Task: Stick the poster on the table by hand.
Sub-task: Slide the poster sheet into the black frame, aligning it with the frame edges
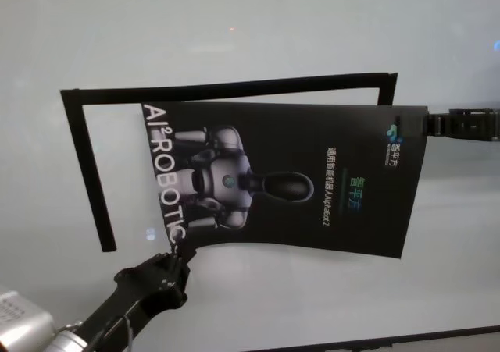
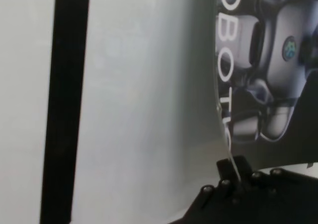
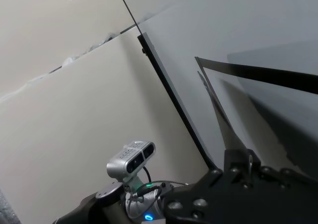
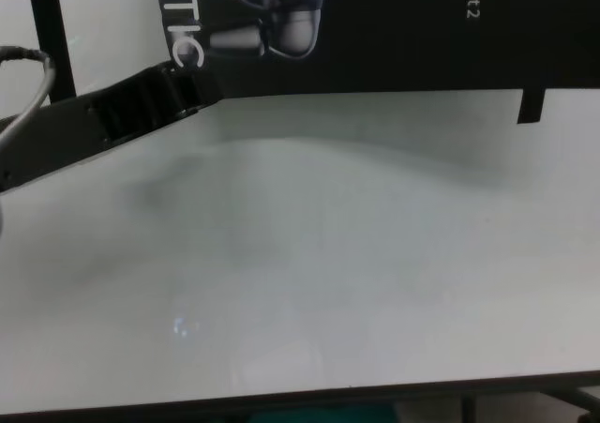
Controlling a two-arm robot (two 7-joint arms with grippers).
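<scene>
poster (image 1: 312, 180): lying skewed across the worktop (image 1: 258, 40), overlapping the black tape outline (image 1: 86, 165); long axis running left-right, lettering edge toward the left
left claw (image 1: 178, 252): pinching the poster's near-left corner, by the "TIC" letters; left wrist view is showing the thin sheet edge going in between the closed fingers (image 2: 233, 170)
right claw (image 1: 428, 124): reaching in from the right, clamping the poster's far-right corner; right wrist view is showing the sheet edge caught in the closed fingers (image 3: 237, 160)
key relation: poster spanning between the two claws on a diagonal, each arm working its own nearest corner; sheet lying to the right and beyond the left claw, to the left and nearer from the right one
fit: poster sitting rotated against the outline, far edge just under the outline's far strip, left edge well inside the left strip
step (judged): aligning the sheet before pressing it down; not stuck yet
next (judged): both claws needing to shift the sheet together, keeping it taut
</scene>
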